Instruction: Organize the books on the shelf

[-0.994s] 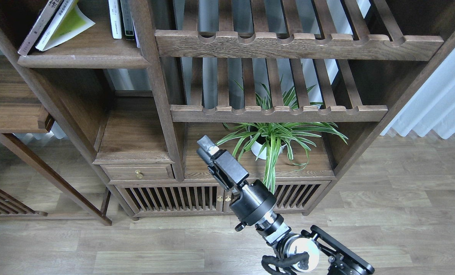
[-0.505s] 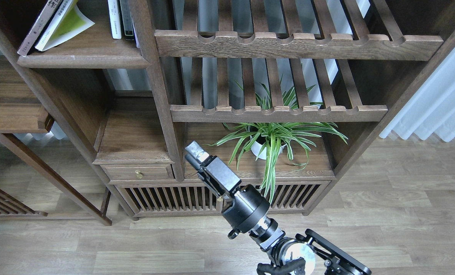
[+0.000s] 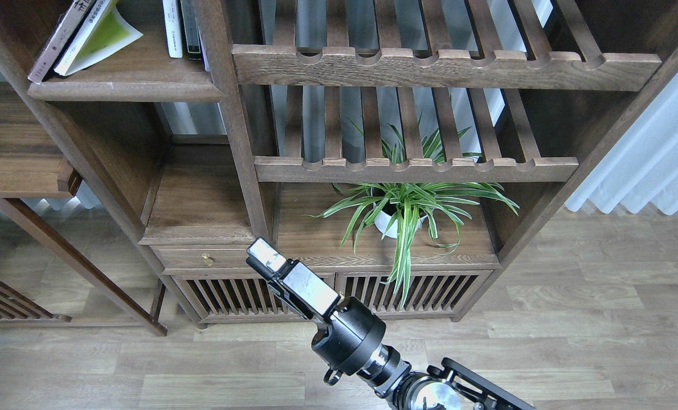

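Observation:
Two books lean to the right at the top left: a lime-yellow paperback (image 3: pixel 97 37) and a darker one with big characters on its cover (image 3: pixel 60 40) just left of it. Both rest on the shelf (image 3: pixel 128 88), a dark-brown board with a thick rounded front lip. No red book shows. My right gripper (image 3: pixel 264 254) is low in the middle, in front of the cabinet below the drawer, far below the shelf and holding nothing I can see. Its fingers overlap, so I cannot tell them apart. My left arm is out of view.
Thin white and dark upright books (image 3: pixel 179 28) stand at the shelf's right end. Two slatted racks (image 3: pixel 441 65) fill the right bay. A potted spider plant (image 3: pixel 401 210) sits below them. A small drawer (image 3: pixel 205 259) and a slatted cabinet (image 3: pixel 419 290) are at the bottom.
My right gripper has moved left and down, from in front of the plant's board to in front of the cabinet near the drawer. The books have not moved.

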You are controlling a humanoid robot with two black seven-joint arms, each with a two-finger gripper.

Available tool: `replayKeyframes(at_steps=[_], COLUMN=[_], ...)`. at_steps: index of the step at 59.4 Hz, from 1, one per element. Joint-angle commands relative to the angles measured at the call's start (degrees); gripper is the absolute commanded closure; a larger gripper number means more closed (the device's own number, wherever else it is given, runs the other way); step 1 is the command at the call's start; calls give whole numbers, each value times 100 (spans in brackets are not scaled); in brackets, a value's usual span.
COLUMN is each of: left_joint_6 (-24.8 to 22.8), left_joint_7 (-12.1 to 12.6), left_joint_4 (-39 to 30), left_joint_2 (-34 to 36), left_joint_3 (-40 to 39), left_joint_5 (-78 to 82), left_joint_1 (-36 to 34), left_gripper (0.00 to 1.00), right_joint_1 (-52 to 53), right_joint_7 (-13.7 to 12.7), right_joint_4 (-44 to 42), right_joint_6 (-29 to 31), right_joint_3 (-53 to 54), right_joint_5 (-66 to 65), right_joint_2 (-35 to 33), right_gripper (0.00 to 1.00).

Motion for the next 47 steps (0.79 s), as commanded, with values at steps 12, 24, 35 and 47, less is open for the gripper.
replayKeyframes(at_steps=[12,24,35,47], left_joint_6=[16,271,332,341], left_joint_7=[-623,-1168,-1625,-1749], left_joint_4=[964,1623,2071,2203], left_joint_2=[41,-3,-38,-38], left_joint_3=[875,1666,2124,2194], left_joint_5=[40,32,23,23], left_joint_1=[-573,-1057,-1259,-1233], left_gripper=[100,100,99,98], right_joint_1=[-8,9,18,36], right_joint_7=[0,0,0,-9], right_joint_4=[10,10,10,-8], right_joint_6=[23,23,14,-30], right_joint_3=[-4,-4,-4,-13], right_joint_5=[0,0,0,0], right_joint_2=[0,0,0,0], right_gripper=[24,24,24,24])
